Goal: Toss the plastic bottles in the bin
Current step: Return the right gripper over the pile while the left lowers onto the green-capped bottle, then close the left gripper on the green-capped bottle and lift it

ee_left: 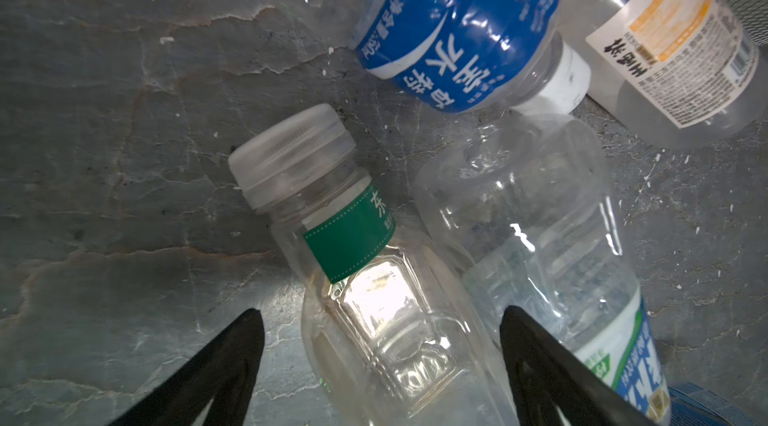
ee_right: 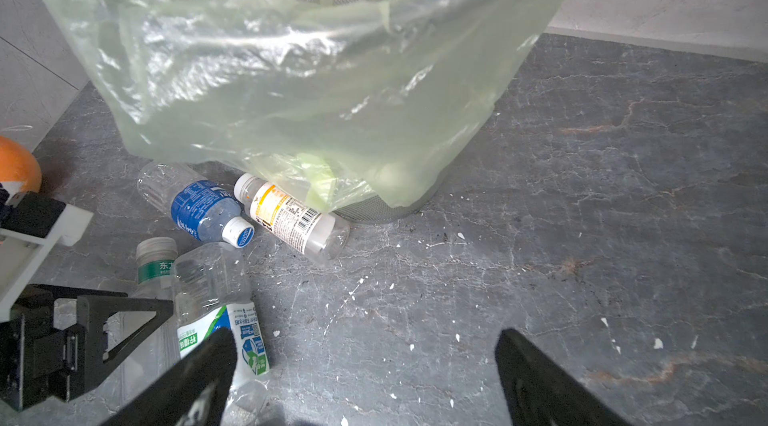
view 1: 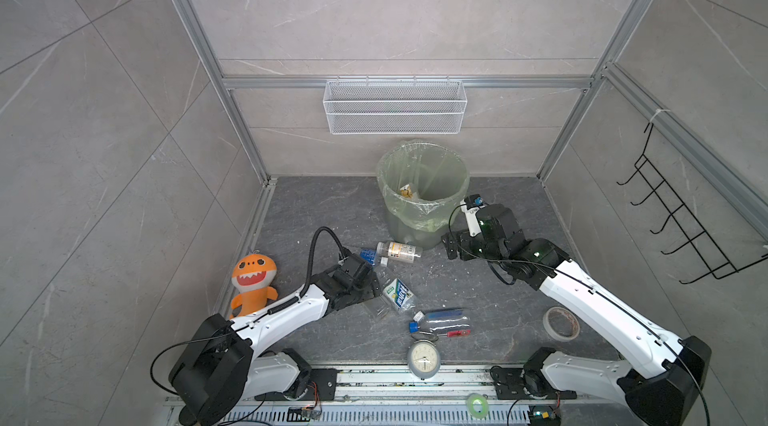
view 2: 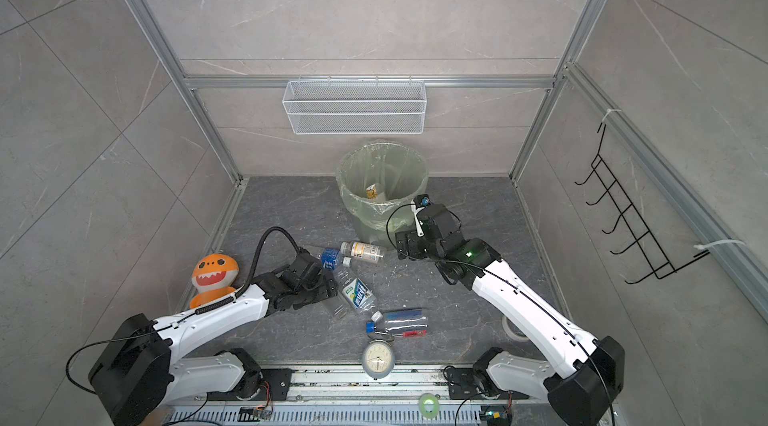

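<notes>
The left gripper [ee_left: 380, 312] sits low over the floor with its jaws spread, one on either side of the green-banded bottle [ee_left: 345, 245], which lies flat. Neither jaw visibly presses it, so nothing is pinched yet. It straddles the body below the neck, probably because that squarish section offers flat faces to squeeze. A crushed bottle [ee_left: 540, 237] lies against this one on the right, so the jaw on that side has to slip into the seam between them. Farther off lie a blue-labelled bottle [ee_left: 457, 29] and a white-labelled bottle [ee_left: 665, 50], the latter at the foot of the bin [view 1: 415, 212]. The bin stands at the far centre, its mouth open for a drop from above. Right of it, the right gripper [ee_right: 365, 332] hangs spread and empty over bare floor [ee_right: 582, 237], seemingly clear of the left arm's route.
</notes>
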You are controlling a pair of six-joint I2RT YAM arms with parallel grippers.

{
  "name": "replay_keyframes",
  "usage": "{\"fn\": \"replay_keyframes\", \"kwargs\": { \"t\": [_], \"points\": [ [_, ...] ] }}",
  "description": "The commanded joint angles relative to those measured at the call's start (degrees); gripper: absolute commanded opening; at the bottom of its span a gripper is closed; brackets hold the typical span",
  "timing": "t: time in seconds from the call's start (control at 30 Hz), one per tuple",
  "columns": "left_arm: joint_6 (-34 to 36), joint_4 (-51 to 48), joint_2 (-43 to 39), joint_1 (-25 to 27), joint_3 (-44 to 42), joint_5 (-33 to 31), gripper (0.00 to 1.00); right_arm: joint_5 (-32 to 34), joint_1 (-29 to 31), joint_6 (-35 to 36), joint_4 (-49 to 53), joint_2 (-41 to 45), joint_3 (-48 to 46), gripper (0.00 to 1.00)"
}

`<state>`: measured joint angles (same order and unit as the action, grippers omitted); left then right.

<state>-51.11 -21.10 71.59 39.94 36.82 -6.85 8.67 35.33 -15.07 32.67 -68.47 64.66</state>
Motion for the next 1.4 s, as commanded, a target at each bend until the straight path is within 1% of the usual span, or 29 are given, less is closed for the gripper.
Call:
{"fn": "replay_keyframes", "kwargs": {
  "t": [0.0,0.1,0.23,0.4,0.7,0.93,1.07,1.23,1.37],
  "points": [
    [-0.3,1.5,0.7,0.2,-0.4,1.0,0.91,-0.2,0.3,-1.4,-0.4,1.0,-1.2,0.99],
    [-0.3,1.1,0.5,0.2,-0.7,0.7,0.89,-0.1,0.2,-1.7,-0.2,1.3,-1.8,1.0],
    [0.4,0.8,1.1,0.2,-0.5,1.3,0.79,0.0,0.3,-2.0,-0.4,1.3,-2.5,1.0],
    [1.1,1.1,2.9,0.2,0.2,2.6,0.78,0.0,0.3,-2.3,-0.6,1.3,-2.9,1.0],
    [2.3,-1.6,2.0,0.6,0.2,2.2,0.78,0.5,0.3,-2.5,-0.7,1.8,-3.9,1.0],
    [2.6,-2.4,2.4,1.4,-0.6,1.6,0.7,0.2,0.3,-3.1,-1.4,1.8,-4.8,1.0],
    [4.2,-3.2,3.4,2.2,-0.2,0.3,0.7,0.3,0.3,-3.3,-1.5,2.1,-5.3,1.0],
    [8.4,-5.9,4.8,2.6,1.1,-2.0,0.72,0.4,0.3,-3.5,-1.4,2.6,-6.0,1.0],
    [9.3,-5.9,5.2,2.6,0.9,-2.4,0.76,0.5,0.3,-3.6,-1.4,2.8,-6.1,1.0]
  ]
}}
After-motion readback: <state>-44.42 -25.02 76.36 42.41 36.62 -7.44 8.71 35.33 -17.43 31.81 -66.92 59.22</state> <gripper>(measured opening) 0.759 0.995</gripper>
